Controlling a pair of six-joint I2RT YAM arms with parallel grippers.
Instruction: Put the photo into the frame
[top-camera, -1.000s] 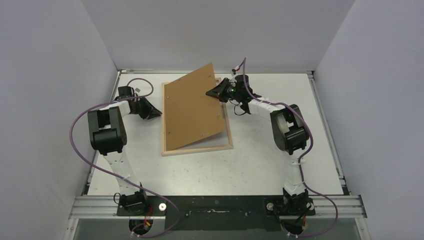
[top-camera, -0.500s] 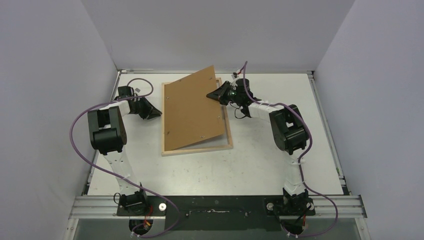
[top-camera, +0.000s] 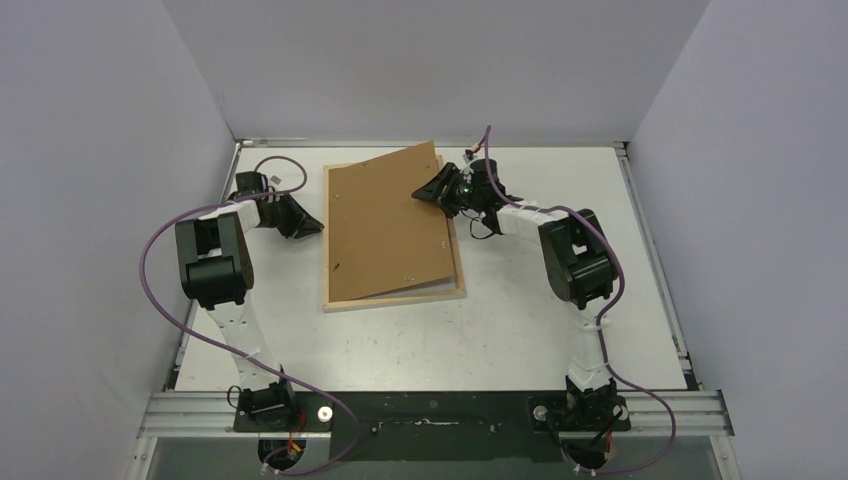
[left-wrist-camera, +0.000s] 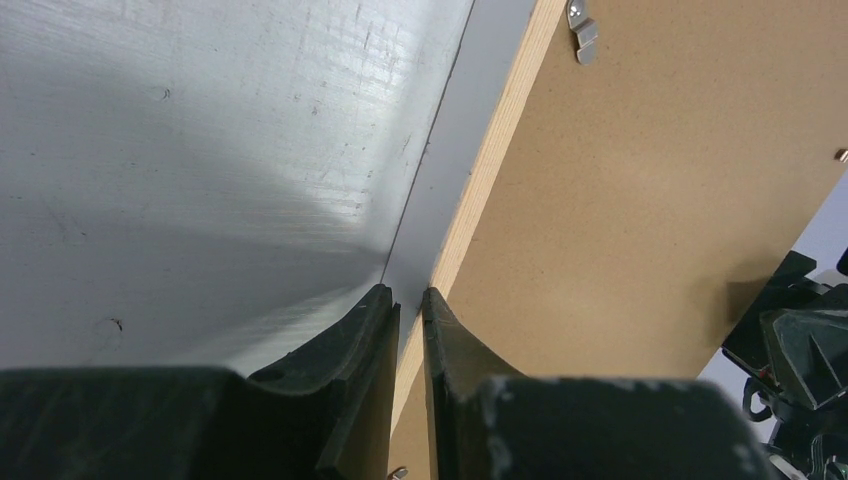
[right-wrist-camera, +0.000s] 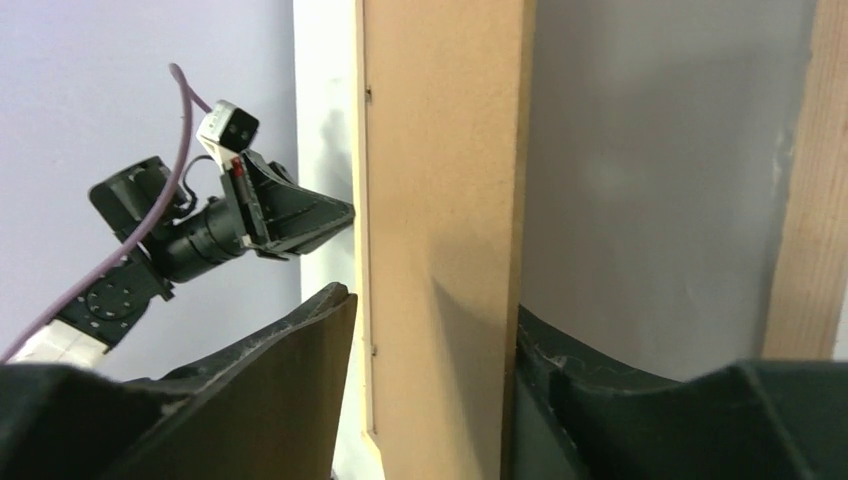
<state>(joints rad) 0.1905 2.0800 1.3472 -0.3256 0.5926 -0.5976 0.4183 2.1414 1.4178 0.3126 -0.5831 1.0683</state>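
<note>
White tabletop (top-camera: 520, 330), grey walls round it. Nearest me lies the thin pale-wood rectangular frame (top-camera: 400, 299), back up, long axis running away from the bases. The plain brown backing board (top-camera: 385, 225) sits skewed on it, its far right corner past the far rail. My left gripper (top-camera: 318, 226) points at the frame's left rail, fingers nearly together, nothing visibly pinched. My right gripper (top-camera: 425, 190) straddles the board's right edge, jaws apart; only its wrist view shows that slack. The photo shows in no view; I judge it is under the board.
</note>
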